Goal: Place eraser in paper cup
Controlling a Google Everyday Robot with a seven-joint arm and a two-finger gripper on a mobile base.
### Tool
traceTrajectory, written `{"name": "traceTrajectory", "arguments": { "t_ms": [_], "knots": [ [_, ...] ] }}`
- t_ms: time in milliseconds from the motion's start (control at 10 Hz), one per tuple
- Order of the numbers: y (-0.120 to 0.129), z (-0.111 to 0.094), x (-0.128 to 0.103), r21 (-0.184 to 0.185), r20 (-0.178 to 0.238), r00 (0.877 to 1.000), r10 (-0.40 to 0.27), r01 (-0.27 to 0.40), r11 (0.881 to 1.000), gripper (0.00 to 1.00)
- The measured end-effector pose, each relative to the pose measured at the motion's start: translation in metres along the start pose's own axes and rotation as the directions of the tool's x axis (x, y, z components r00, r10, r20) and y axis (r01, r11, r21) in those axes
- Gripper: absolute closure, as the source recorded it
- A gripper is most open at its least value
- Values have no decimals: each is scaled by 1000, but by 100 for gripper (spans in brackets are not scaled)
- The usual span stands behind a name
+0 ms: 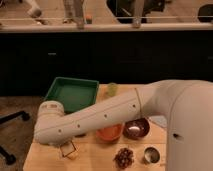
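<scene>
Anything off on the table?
Nothing spilled or tipped: green tray, orange bowl, dark bowl, metal cup sit level. Arm covers the table's left; gripper low at front-left corner. Eraser and paper cup hidden.

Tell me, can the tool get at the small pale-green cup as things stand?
Probably yes. The tool hangs low at the front left; the pale-green cup stands uncovered at the back, beside the green tray, so the arm need only swing back.
</scene>
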Motion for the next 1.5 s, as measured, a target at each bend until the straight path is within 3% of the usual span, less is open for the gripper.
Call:
{"name": "traceTrajectory", "arguments": {
  "t_ms": [500,1300,1500],
  "knots": [
    [-23,4,28,16,2,999,-42,42,999,100],
    [-21,6,30,16,2,999,-44,44,999,100],
    [-30,2,38,8,-13,997,-74,74,997,100]
  ]
}}
